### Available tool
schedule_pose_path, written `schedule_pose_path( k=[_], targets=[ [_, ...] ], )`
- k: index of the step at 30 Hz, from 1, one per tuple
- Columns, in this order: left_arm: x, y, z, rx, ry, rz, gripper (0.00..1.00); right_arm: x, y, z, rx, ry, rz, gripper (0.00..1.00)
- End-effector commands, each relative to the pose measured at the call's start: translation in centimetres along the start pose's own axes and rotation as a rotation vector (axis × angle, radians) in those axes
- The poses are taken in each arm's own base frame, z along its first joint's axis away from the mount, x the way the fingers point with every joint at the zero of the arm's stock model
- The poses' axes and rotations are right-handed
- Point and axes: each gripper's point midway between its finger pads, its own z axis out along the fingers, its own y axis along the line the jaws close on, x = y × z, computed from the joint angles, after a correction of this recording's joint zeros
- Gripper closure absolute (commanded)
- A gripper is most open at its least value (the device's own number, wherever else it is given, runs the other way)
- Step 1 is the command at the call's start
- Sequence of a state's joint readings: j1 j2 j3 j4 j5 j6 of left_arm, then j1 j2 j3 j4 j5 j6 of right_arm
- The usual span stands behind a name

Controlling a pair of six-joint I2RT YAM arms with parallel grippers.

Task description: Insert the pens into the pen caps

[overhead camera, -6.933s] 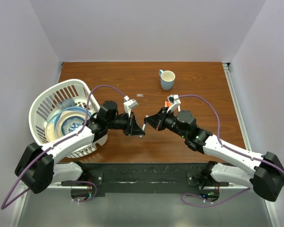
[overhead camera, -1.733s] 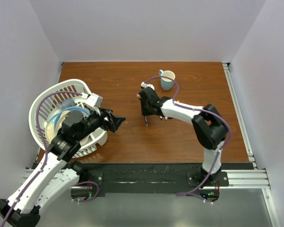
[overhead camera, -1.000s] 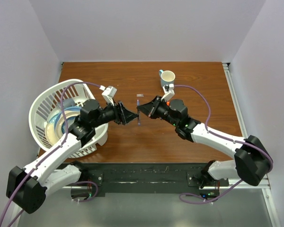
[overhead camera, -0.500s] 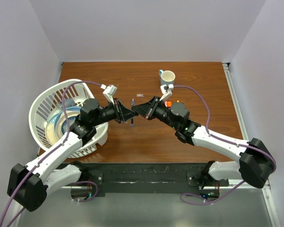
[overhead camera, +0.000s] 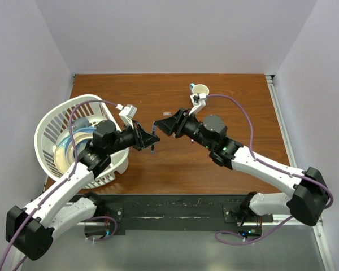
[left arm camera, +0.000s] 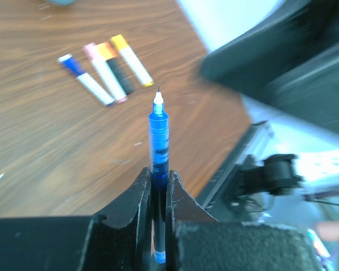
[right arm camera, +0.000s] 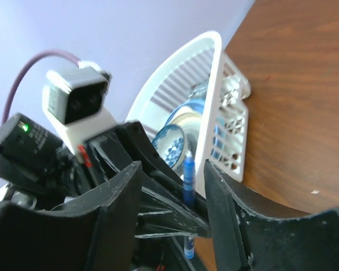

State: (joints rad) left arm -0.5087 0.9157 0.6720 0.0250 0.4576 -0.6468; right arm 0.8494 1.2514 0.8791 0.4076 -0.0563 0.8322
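The left gripper (left arm camera: 158, 179) was clamped tight on the blue pen (left arm camera: 159, 132), whose barrel stood straight out past its fingertips, fine bare tip pointing away. The right gripper (right arm camera: 172, 186) stood partly open and empty, its jaws facing the left gripper with the pen showing in the gap ahead of them. Four capped pens (left arm camera: 104, 70) lay side by side on the table (left arm camera: 39, 141), farther out beyond the held pen's tip.

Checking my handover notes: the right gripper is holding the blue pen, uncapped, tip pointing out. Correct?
No. The left gripper holds the blue pen, uncapped, tip pointing out, as the left wrist view shows; the right gripper is open.
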Motion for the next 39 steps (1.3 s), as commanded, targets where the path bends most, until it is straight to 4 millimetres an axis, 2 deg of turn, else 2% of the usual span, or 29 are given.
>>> schedule_pose_path(
  k=[1,3,4,5,6,7,8,9,10,11,12,13,14,15,17,19,21,22,27,31,33,37,39],
  targets=[
    [-0.8,2.5,-1.6,-0.173,-0.012,0.125,1.0,-4.9,0.1,-0.5,0.099,-0.084,-0.185,0.46],
    [-1.1,2.9,-2.5,-0.219,-0.025,0.163,1.0,-5.5,-3.4,0.4,0.205,-0.061,-0.209,0.45],
    [-1.3,2.9,-2.8,-0.226,-0.031,0.178,1.0,-6.4,-3.7,1.1,0.221,-0.061,-0.221,0.45],
    [-1.8,2.5,-3.4,-0.221,-0.055,0.203,1.0,-6.5,-6.4,2.2,0.294,-0.043,-0.23,0.45],
    [-1.8,2.4,-3.7,-0.223,-0.058,0.22,1.0,-6.1,-8.2,2.6,0.348,-0.006,-0.249,0.44],
    [-2.1,2.2,-4.2,-0.218,-0.076,0.258,1.0,-7.3,-8.2,3.5,0.355,-0.008,-0.319,0.44],
    [-2.1,2.0,-4.5,-0.215,-0.081,0.276,1.0,-6.2,-11.4,4.9,0.425,0.046,-0.351,0.44],
    [-1.9,2.1,-4.8,-0.215,-0.076,0.303,1.0,-5.3,-13.2,5.2,0.472,0.11,-0.382,0.44],
    [-1.9,1.8,-5.2,-0.204,-0.088,0.321,1.0,-6.9,-13.1,6.4,0.477,0.112,-0.444,0.43],
    [-1.6,1.5,-5.3,-0.179,-0.084,0.335,1.0,-6.5,-14.7,7.2,0.507,0.152,-0.468,0.42],
    [-1.8,1.2,-5.5,-0.166,-0.097,0.356,1.0,-4.0,-18.1,7.8,0.558,0.273,-0.516,0.42],
    [-1.5,1.1,-5.7,-0.153,-0.107,0.363,1.0,-5.1,-18.2,9.2,0.567,0.269,-0.541,0.42],
    [-1.6,0.6,-5.8,-0.125,-0.12,0.376,1.0,-4.7,-19.5,9.6,0.594,0.297,-0.555,0.41],
    [-1.5,0.3,-5.8,-0.109,-0.126,0.391,1.0,-2.9,-22.4,10.2,0.631,0.363,-0.574,0.41],
    [-1.6,-0.3,-6.1,-0.081,-0.138,0.406,1.0,-3.6,-23.3,11.7,0.625,0.357,-0.58,0.4],
    [-1.8,-0.9,-6.4,-0.062,-0.153,0.418,1.0,-2.7,-25.4,13.1,0.623,0.4,-0.606,0.4],
    [-1.9,-1.1,-6.5,-0.053,-0.158,0.423,1.0,-1.9,-27.3,13.2,0.654,0.457,-0.607,0.39],
    [-1.8,-1.1,-6.5,-0.053,-0.159,0.427,1.0,-1.6,-27.9,14.2,0.644,0.47,-0.601,0.39],
    [-1.9,-1.0,-6.7,-0.059,-0.163,0.435,1.0,-1.0,-29.6,15.3,0.614,0.5,-0.591,0.38],
    [-1.8,-1.1,-6.6,-0.054,-0.159,0.435,1.0,-0.4,-30.7,15.6,0.608,0.521,-0.606,0.37],
    [-1.9,-1.0,-6.6,-0.06,-0.164,0.435,1.0,0.7,-31.9,15.4,0.62,0.558,-0.596,0.37],
    [-2.0,-0.9,-6.6,-0.061,-0.168,0.434,1.0,2.6,-32.5,15.1,0.598,0.596,-0.56,0.37],
    [-1.9,-0.9,-6.6,-0.062,-0.166,0.434,1.0,2.9,-32.8,15.0,0.593,0.608,-0.556,0.37]
  ],
)
